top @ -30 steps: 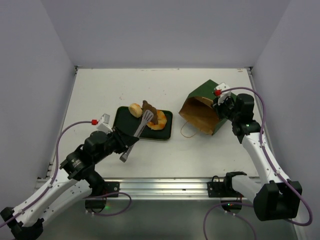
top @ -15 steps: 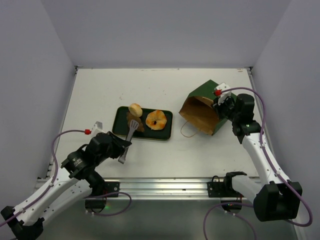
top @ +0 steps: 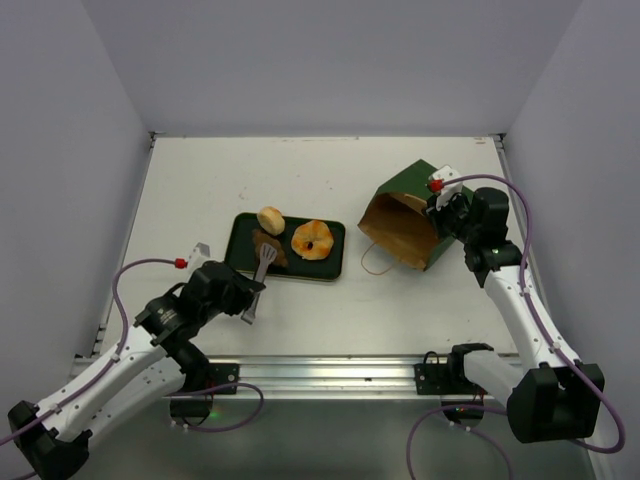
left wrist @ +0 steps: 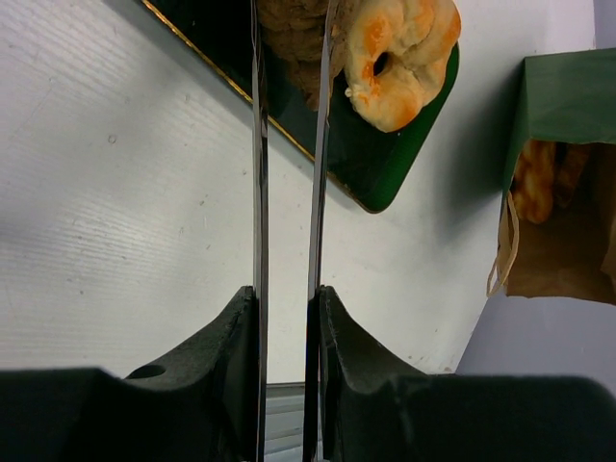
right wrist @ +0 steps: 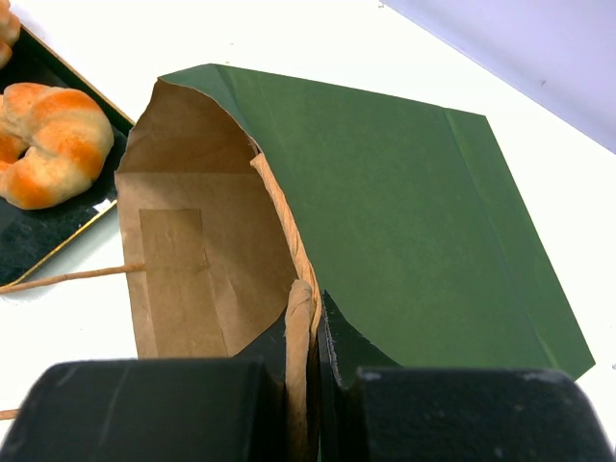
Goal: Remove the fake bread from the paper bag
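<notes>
**Three bread pieces on the tray, more in the bag**

The left end effector (left wrist: 286,310) is pressed together on the handles of thin metal tongs (left wrist: 258,144). The tongs' tips sit either side of a dark brown toy bread piece (top: 267,245) on the dark green rectangular tray (top: 333,258); whether they squeeze it cannot be told. Also on the tray lie a round tan bun (top: 270,219) and an orange twisted ring roll (top: 313,240).

To the right on the white surface (top: 200,180), apart from the tray, the dark green paper bag with brown kraft lining (top: 420,183) leans tilted, its mouth open toward the tray. The right end effector (right wrist: 310,332) pinches the bag's rim. The left wrist view shows orange-tan bread (left wrist: 537,178) inside the bag.

The task looks partly done: three pieces are out, and at least one is left to fetch.
</notes>
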